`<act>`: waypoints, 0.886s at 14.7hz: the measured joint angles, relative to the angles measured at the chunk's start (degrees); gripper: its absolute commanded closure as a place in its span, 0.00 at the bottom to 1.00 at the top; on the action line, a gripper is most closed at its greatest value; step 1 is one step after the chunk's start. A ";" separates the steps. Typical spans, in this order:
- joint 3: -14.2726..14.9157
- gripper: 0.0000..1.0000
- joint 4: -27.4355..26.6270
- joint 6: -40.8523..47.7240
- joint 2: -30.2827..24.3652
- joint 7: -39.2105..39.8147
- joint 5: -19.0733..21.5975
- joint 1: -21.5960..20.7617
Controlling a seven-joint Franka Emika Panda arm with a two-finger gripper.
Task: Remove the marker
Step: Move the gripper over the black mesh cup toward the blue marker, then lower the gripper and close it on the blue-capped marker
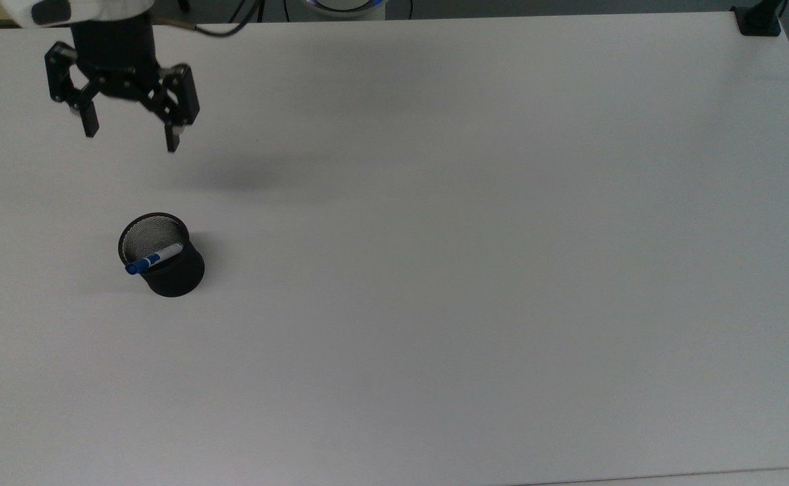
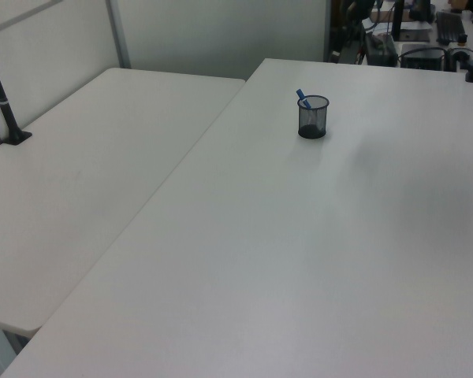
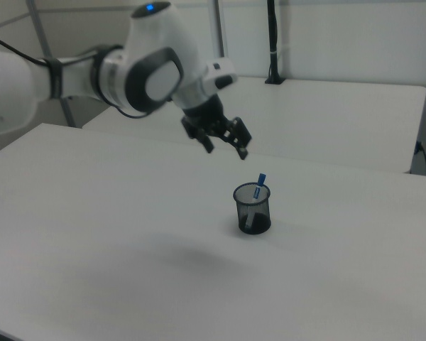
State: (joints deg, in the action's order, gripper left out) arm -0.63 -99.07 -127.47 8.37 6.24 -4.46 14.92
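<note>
The marker (image 1: pixel 153 258), white with a blue cap, leans inside the black mesh cup (image 1: pixel 162 255) with its blue end over the rim. The left view shows the marker (image 2: pixel 302 98) poking out of the cup (image 2: pixel 312 116). In the right view the marker (image 3: pixel 258 187) stands slanted in the cup (image 3: pixel 252 209). My gripper (image 1: pixel 129 138) hangs open and empty above the table, up and slightly left of the cup in the top view. The right view has the gripper (image 3: pixel 226 150) raised to the left of the cup.
The white table (image 1: pixel 475 236) spreads wide to the top view's right of the cup. A second white table (image 2: pixel 71 173) adjoins on the left view's left. A black post base (image 1: pixel 758 20) sits at the top view's far right corner.
</note>
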 measured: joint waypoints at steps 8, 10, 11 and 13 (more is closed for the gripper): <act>0.22 0.10 -1.08 -31.49 15.90 -14.38 -0.01 1.00; 0.22 0.28 -0.90 -34.26 17.27 -14.79 -0.01 1.00; 0.22 0.37 -0.87 -34.36 17.49 -14.90 0.00 0.99; 0.22 0.61 -0.85 -34.37 17.67 -15.10 0.01 0.88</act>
State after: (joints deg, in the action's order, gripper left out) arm -0.40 -99.92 -161.84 26.03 -8.86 -4.46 15.80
